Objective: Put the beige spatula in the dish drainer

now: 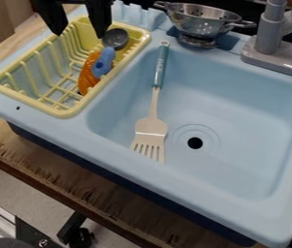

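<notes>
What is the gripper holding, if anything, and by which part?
Nothing is held: the gripper hangs open above the yellow dish drainer, and the beige spatula lies in the blue sink.

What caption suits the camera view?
Beige spatula in the blue sink, open jaws above the yellow drainer beside it.

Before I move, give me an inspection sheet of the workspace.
Surface: light-blue toy sink, drain hole uncovered.
Job's things: beige spatula in the basin, handle end at the far rim; yellow dish drainer beside the basin.
Clutter: orange item, blue item and gray item in the drainer; metal colander near the faucet.
Gripper: above the drainer's far end, open, holding nothing.
Cables: nothing seen.
Surroundings: worn wooden counter.
</notes>
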